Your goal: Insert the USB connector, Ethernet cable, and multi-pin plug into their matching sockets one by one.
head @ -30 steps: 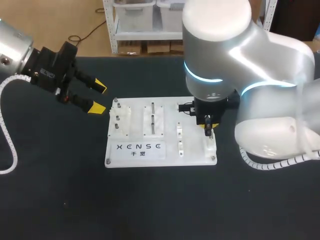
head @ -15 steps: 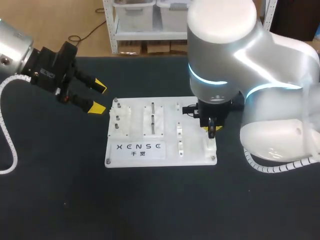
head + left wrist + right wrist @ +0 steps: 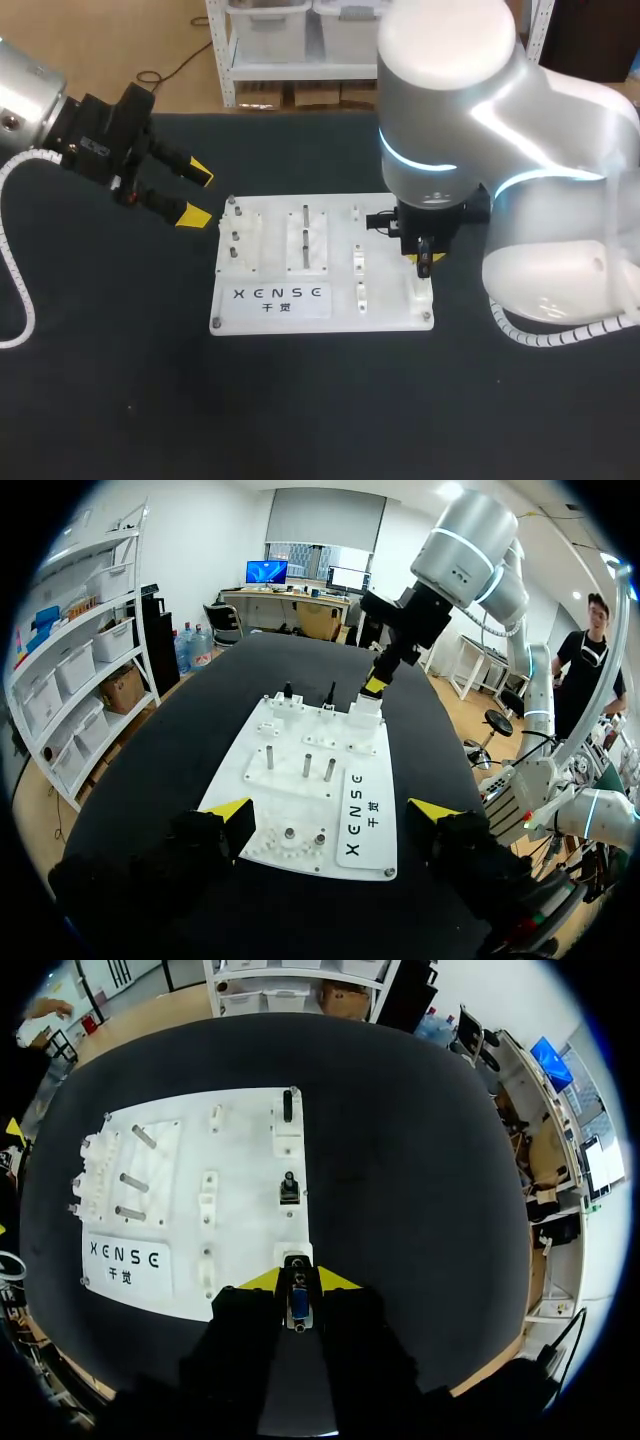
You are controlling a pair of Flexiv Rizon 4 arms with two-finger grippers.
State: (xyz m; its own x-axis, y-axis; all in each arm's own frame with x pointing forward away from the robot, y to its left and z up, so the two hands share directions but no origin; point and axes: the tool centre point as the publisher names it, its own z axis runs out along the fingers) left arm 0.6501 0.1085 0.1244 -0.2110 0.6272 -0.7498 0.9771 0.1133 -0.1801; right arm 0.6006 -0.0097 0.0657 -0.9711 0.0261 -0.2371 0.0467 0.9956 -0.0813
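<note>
since a second ago the right gripper (image 3: 422, 262) has edged right and down, clamped on a blue-faced plug (image 3: 297, 1302) above the white board's (image 3: 275, 295) right edge. the left gripper (image 3: 197, 193) hangs spread wide off its far left corner. the black table (image 3: 120, 400) stretches wide around the board.

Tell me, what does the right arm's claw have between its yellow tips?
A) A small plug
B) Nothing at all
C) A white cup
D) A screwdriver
A: the right wrist view shows the right gripper pinching a small plug between its yellow tips, above a corner of the white board.
</note>
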